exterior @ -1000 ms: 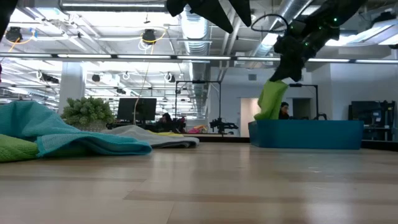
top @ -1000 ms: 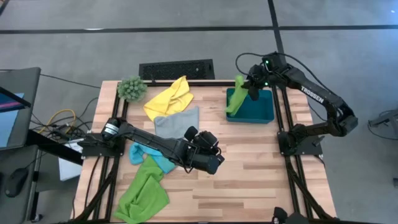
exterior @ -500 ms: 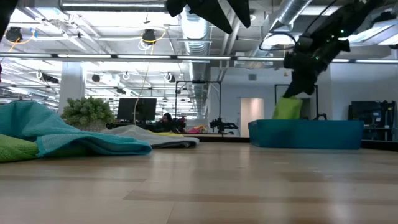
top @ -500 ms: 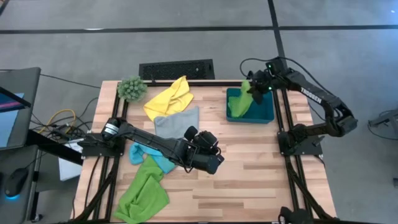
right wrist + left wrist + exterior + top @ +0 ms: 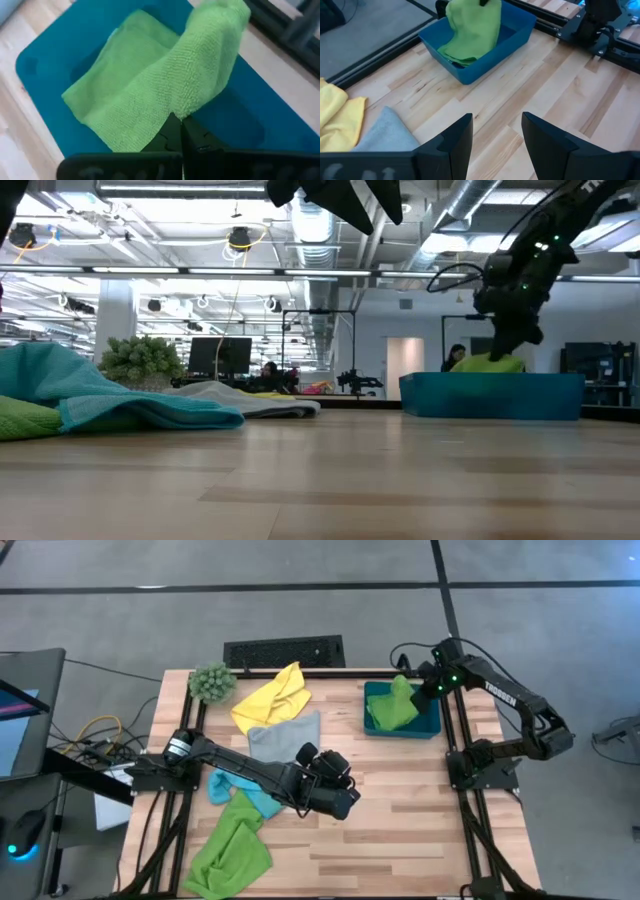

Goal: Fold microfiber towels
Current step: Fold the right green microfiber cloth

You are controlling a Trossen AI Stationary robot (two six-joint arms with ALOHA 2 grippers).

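1. the right gripper (image 5: 176, 131) has its two dark fingers pinched together on an edge of a folded lime green microfiber towel (image 5: 393, 707), holding that edge up while the rest of the cloth lies in the teal rectangular plastic bin (image 5: 432, 723) at the table's far right.
2. the left gripper (image 5: 496, 136) hangs over the middle of the light wooden table (image 5: 400, 810) with its fingers partly open and nothing between them.
3. the step in hand looks like depositing a finished towel: the cloth is already mostly down inside the bin, with only the pinched edge raised.
4. the next move calls for the right fingers to part so the edge drops flat, then a lift clear of the bin wall without dragging the fold open.
5. towels not yet folded lie loose on the left half of the table: a crumpled yellow microfiber towel (image 5: 272, 697), a grey microfiber towel (image 5: 284, 736) just beside it, a light blue microfiber towel (image 5: 244, 796) and a second lime green microfiber towel (image 5: 229, 853) near the front edge.
6. a fuzzy round green plant ball (image 5: 212, 682) sits at the far left corner, apart from the work.
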